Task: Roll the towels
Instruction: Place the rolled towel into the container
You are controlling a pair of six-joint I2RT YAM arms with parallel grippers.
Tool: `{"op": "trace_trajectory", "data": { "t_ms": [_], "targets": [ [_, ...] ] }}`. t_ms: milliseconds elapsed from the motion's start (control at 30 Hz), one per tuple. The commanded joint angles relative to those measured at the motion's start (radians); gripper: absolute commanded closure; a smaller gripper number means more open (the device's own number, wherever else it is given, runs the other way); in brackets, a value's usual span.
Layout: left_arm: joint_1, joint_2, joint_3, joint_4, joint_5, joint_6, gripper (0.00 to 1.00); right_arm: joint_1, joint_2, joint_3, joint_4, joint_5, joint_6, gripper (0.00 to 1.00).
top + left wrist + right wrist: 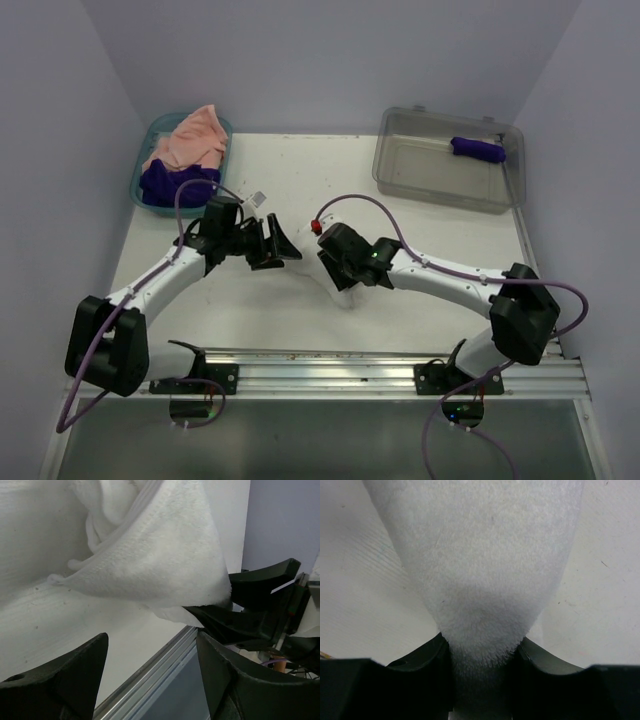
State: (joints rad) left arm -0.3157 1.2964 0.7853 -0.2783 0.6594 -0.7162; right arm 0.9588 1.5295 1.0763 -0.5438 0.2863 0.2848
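While your right claw pinches a bunched fold of the white towel over the tabletop, your left claw gapes empty just beside that towel. Soft, light and floppy, the cloth will likely sag; take hold at a free hemmed corner.
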Motion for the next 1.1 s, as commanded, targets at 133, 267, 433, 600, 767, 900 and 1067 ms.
{"op": "trace_trajectory", "data": {
  "t_ms": [133, 267, 433, 600, 767, 900, 1067],
  "targets": [
    [-0.003, -0.014, -0.106, 0.218, 0.009, -0.095, 0.27, -0.023, -0.101, 0.007, 0.056, -0.136, 0.066, 1.0],
    [-0.016, 0.046, -0.116, 0.347, 0.011, -0.132, 0.28, -0.022, -0.121, 0.008, 0.059, -0.179, 0.079, 1.0],
    [-0.043, 0.119, -0.09, 0.427, 0.003, -0.153, 0.29, -0.023, -0.149, -0.001, 0.071, -0.228, 0.1, 1.0],
    [-0.051, 0.162, -0.084, 0.442, 0.019, -0.141, 0.31, -0.023, -0.151, 0.023, 0.036, -0.156, 0.111, 1.0],
    [-0.051, 0.12, -0.034, 0.313, -0.009, -0.066, 0.31, -0.029, -0.147, 0.07, -0.1, 0.046, 0.099, 1.0],
    [-0.045, 0.086, 0.049, 0.168, -0.041, 0.007, 0.29, -0.066, -0.167, 0.114, -0.183, 0.149, 0.079, 1.0],
    [0.004, 0.044, 0.089, 0.079, -0.032, 0.047, 0.28, -0.118, -0.173, 0.172, -0.294, 0.313, 0.076, 1.0]
  ]
}}
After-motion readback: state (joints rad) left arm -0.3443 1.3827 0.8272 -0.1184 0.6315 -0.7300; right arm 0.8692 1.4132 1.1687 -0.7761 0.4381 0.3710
